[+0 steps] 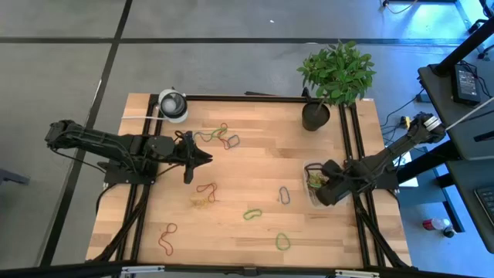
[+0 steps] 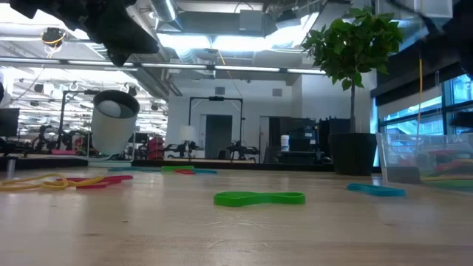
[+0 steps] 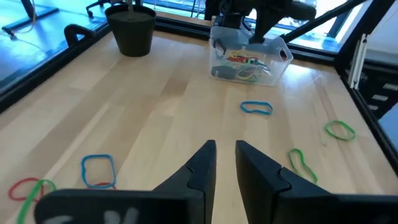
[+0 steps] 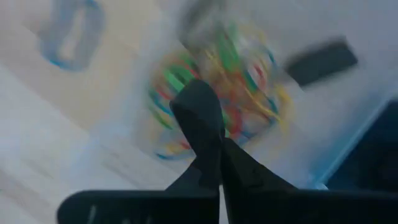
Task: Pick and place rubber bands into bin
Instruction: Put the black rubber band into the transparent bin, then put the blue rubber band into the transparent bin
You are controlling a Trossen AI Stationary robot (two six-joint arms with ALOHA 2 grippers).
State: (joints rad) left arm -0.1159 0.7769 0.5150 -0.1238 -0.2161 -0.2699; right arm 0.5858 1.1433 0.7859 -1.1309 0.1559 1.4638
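bands (image 1: 229, 140) lie scattered over your table (image 1: 255, 185) in the high view, thin floppy loops that look near weightless; you'd likely do best to pinch one strand where it bows clear of its neighbours, pressing down to the wood, since a loop may spring or slide off a loose hold. there the left gripper (image 1: 202, 157) hangs over the table's left half near a cluster of them, and the right gripper (image 1: 316, 184) sits at the bin (image 1: 312, 191) on the right edge, beside the pot (image 1: 315, 116). low view: a green band (image 2: 259, 198) lies flat up front, and the clear bin (image 2: 425, 159) on the right shows coloured bands inside. left wrist view: your left fingers (image 3: 202, 167) stand a little apart with nothing between them; the bin (image 3: 250, 59) across the table holds a tangle of red, green and blue loops. right wrist view: your right gripper (image 4: 211, 146) is pressed together over the bin's pile (image 4: 217, 93), and you can't tell whether a band is caught in it.
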